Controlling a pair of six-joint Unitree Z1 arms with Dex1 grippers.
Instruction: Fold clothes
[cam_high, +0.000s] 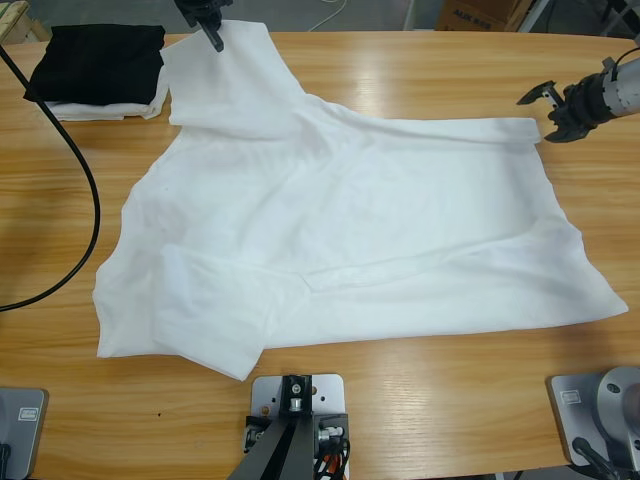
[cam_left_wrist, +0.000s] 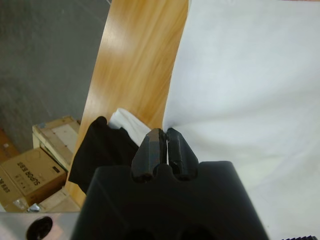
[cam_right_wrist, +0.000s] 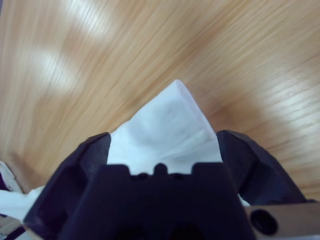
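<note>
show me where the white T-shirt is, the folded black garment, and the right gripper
white T-shirt (cam_high: 380, 210): high view, on its flat middle.
folded black garment (cam_high: 100, 60): high view, centre of its top face.
right gripper (cam_high: 545, 112): high view, between its fingertips at the shirt's corner.

Bare desk (cam_high: 420, 400) lies open along the near edge and at the far right. The white T-shirt (cam_high: 350, 230) covers the middle. At the far left corner a folded black garment (cam_high: 100, 60) stacked on a white cloth (cam_high: 100, 108) blocks passage, and a black cable (cam_high: 85, 190) curves across the left side.
</note>
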